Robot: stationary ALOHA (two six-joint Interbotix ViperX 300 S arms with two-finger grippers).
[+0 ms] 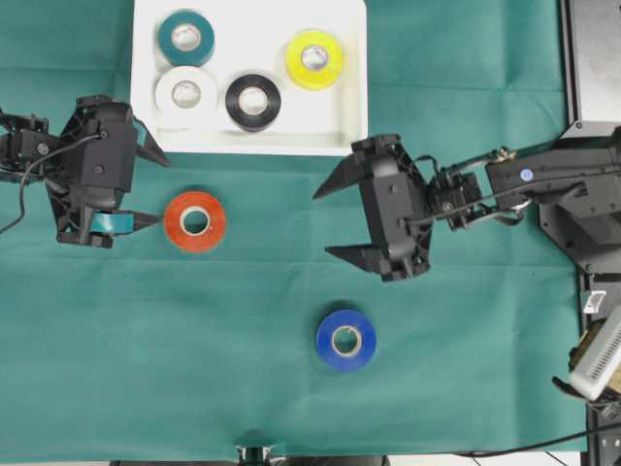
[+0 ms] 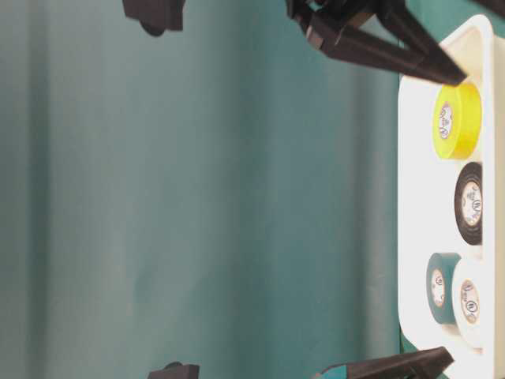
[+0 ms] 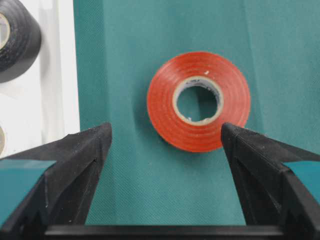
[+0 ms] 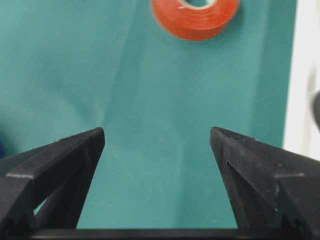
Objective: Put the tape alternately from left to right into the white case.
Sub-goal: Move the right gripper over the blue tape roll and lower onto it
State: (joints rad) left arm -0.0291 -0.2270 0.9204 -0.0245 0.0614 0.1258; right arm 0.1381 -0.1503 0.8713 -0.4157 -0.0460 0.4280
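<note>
Both grippers stand wide open and empty: the left gripper (image 1: 153, 186) just left of the red roll (image 1: 195, 220), the right gripper (image 1: 325, 221) near the case (image 1: 357, 68). Teal, white, black and yellow rolls lie in the case. The blue roll (image 1: 345, 340) sits on green cloth (image 1: 194, 359), mostly hidden from the right wrist view.

Wrinkled teal-green cloth (image 1: 194, 369) covering a table, evenly lit, with grey equipment (image 1: 594, 58) along the right edge

Teal (image 1: 186, 38), white (image 1: 185, 95), black (image 1: 253, 101), yellow (image 1: 314, 59), red-orange (image 1: 195, 221) and blue (image 1: 345, 340) rolls; white case (image 1: 355, 107); green cloth (image 1: 466, 291).
</note>
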